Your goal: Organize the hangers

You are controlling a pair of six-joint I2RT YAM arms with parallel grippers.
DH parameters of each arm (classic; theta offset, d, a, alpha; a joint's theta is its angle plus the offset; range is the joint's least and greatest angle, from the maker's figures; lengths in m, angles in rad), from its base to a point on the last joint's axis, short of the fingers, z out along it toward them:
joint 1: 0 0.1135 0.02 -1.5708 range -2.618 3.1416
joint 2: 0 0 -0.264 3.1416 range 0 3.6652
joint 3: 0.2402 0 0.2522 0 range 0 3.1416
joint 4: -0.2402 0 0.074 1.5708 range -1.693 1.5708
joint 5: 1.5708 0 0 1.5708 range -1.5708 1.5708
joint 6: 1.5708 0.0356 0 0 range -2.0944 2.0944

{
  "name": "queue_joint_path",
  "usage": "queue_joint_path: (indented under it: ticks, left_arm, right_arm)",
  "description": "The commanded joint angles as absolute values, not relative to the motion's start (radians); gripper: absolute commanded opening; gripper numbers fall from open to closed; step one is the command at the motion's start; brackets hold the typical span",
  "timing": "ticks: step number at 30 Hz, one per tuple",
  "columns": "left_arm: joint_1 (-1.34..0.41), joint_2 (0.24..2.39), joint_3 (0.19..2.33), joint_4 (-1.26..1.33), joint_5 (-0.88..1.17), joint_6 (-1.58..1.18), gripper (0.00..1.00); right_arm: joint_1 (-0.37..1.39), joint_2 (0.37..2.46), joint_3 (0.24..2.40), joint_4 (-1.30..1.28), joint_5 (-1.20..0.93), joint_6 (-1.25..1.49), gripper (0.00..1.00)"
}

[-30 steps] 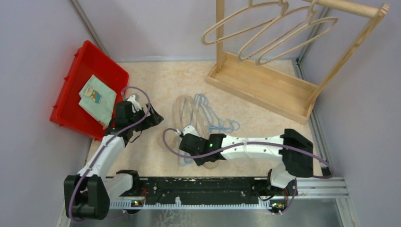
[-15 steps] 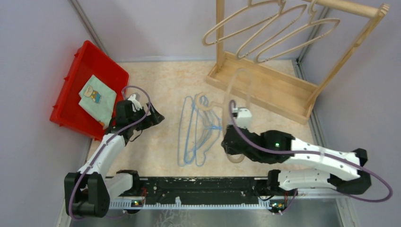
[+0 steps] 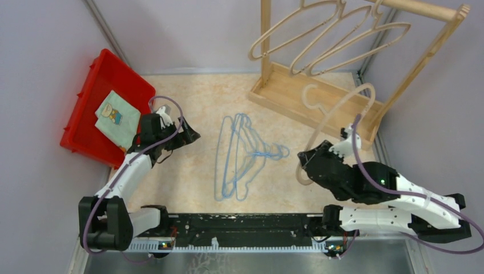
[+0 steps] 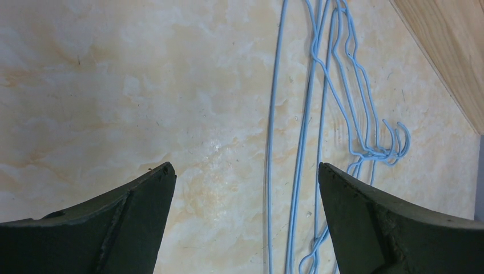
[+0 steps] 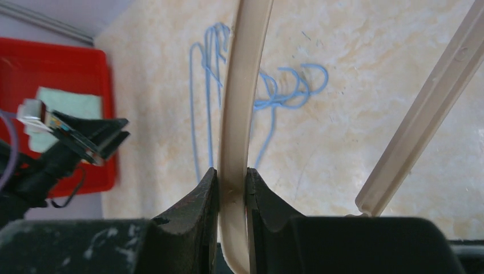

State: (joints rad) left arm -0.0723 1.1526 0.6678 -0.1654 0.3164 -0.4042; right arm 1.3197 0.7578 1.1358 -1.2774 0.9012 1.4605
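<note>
**R arm.** right gripper [image 3: 304, 161]: jaws pinching one beige wooden hanger [image 3: 342, 117]. Wrist view: both fingers [image 5: 197, 200] press flat on opposite faces of one curved limb, no gap visible. The gripped limb rises straight out from betw. the jaws. The hanger's other limb slants past on the jaws' right side, untouched by them. Hanger is lifted off the tabletop [image 3: 182, 97]. It sweeps up and away from the jaws, w/ its hook far fwd of them, over the base of the rack [image 3: 285, 91].

**L arm.** left gripper [image 4: 245, 171]: jaws spread wide, nothing betw. them. Only bare tabletop and some blue wire show through the gap. Height above the top: well clear of it.

**Blue wire hangers** [image 3: 242, 151]: loose overlapping stack, flat on the tabletop. Exact count unclear, wires cross. They lie ahead of the L jaws, mostly toward the right-hand finger, apart from both fingers. Hook ends point toward the R jaws and lie well below them. In the R wrist view the stack lies beyond the gripped limb.

**Three beige hangers** [image 3: 331, 40]: hung on the rack's top bar, well beyond the R jaws.

**Red bin** [image 3: 85, 97]: behind the L jaws, opp. side from the blue stack. Cloth [image 3: 117, 117] lies inside it.
</note>
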Motion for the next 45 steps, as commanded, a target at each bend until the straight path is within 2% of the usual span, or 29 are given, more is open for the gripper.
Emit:
queue_joint_path:
  ticks: [1,6,10,17,21,29,37,45]
  left_arm:
    - [-0.078,1.178,0.71,-0.143,0.332,-0.382,1.0]
    - [-0.079,1.209,0.73,-0.133,0.333,-0.381,1.0]
    - [-0.081,1.223,0.735,-0.117,0.339,-0.388,1.0]
    - [-0.084,1.238,0.731,-0.096,0.346,-0.398,1.0]
    - [-0.084,1.239,0.725,-0.081,0.346,-0.405,1.0]
    - [-0.085,1.246,0.705,-0.06,0.35,-0.416,1.0]
    - [-0.085,1.234,0.695,-0.071,0.342,-0.398,1.0]
    - [-0.084,1.208,0.695,-0.09,0.333,-0.37,1.0]
  right_arm:
    - [1.322,0.672,1.189,-1.16,1.079,1.405,0.0]
    - [1.322,0.67,1.239,-0.985,1.102,1.178,0.0]
    - [1.322,0.679,1.286,-0.936,1.142,1.133,0.0]
    - [1.321,0.663,1.348,-0.593,1.338,0.757,0.0]
    - [1.323,0.659,1.363,-0.389,1.357,0.555,0.0]
    - [1.322,0.763,1.461,-0.524,1.285,0.643,0.0]
    - [1.321,0.921,1.463,-0.529,1.155,0.75,0.0]
    - [1.227,0.897,1.415,-0.524,1.082,0.827,0.0]
